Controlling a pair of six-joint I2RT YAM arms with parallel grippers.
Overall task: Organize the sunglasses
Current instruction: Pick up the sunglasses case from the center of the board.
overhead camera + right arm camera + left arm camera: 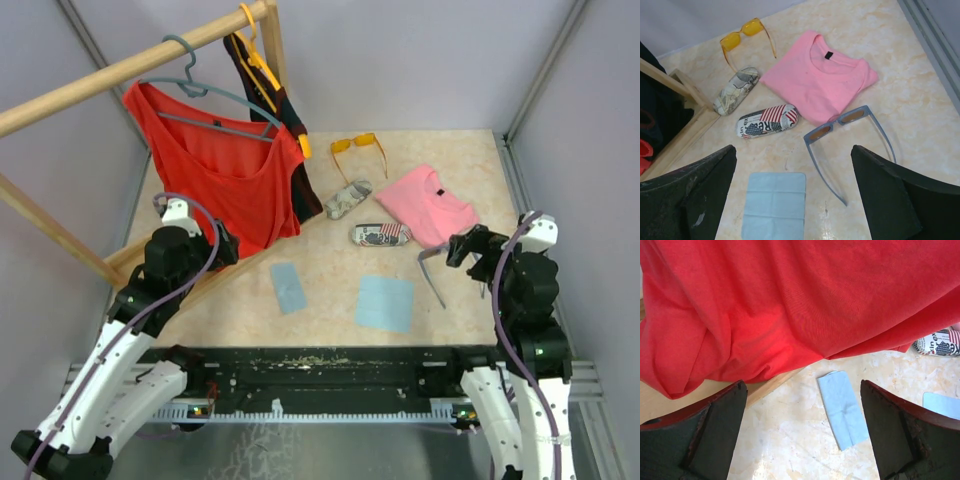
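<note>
Two pairs of sunglasses lie on the table (330, 265), and neither is in a grip. The right gripper (792, 150) hangs with its jaws wide apart over the greyish-lilac pair (836, 125). The left gripper (802, 385) is just as wide and holds nothing, close under the hanging red shirt (790, 300). The greyish-lilac pair rests with its arms unfolded and trailing toward the robot, its front frame just beside the lower edge of the folded pink shirt (820, 75). The orange-yellow pair (747, 35) sits well apart at the far side, beyond the pale patterned case (736, 91); the flag-printed case (767, 121) lies near the greyish-lilac pair.

Judging from this, the step in hand is the right arm's pick of the greyish-lilac pair. It likely goes best by descending straight onto the front frame near the bridge, one finger on either side of the bar, clear of the shirt so no fabric is pinched. The thin arms would probably flex or slip if taken alone, and too shallow a closing risks skating the frame across the smooth top
</note>
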